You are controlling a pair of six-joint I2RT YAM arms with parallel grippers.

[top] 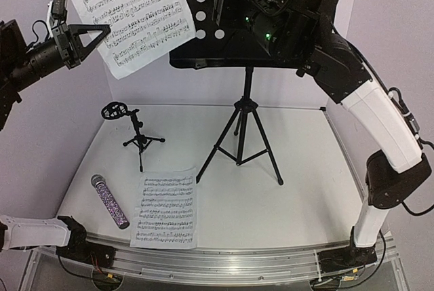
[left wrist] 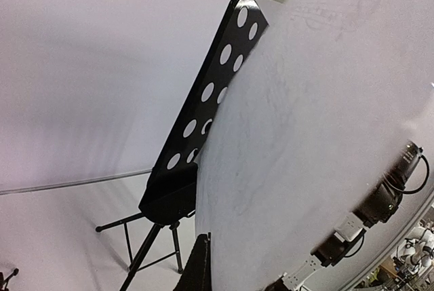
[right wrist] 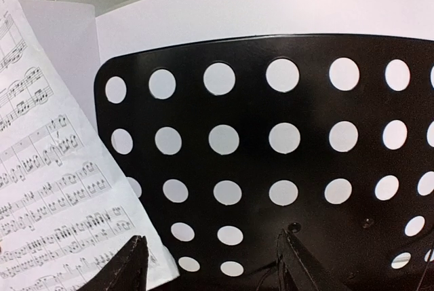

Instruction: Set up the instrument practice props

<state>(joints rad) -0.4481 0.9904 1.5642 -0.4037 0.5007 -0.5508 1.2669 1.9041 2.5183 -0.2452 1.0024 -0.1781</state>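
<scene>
With your left pincer clenched on the page, seat it squarely on the tray ahead of your released right pincer.

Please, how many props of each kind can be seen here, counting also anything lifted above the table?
sheet-music pages: 2
music stand: 1
microphone: 1
small microphone stand: 1
Total: 5

Left arm: raised high at left, forearm roughly level, reaching right.
Left hand: jaws closed on edge of sheet-music page.
Right arm: rises steeply from base at near right, bends at elbow, reaches inward at top.
Right hand: fingers spread apart, nothing between.
</scene>
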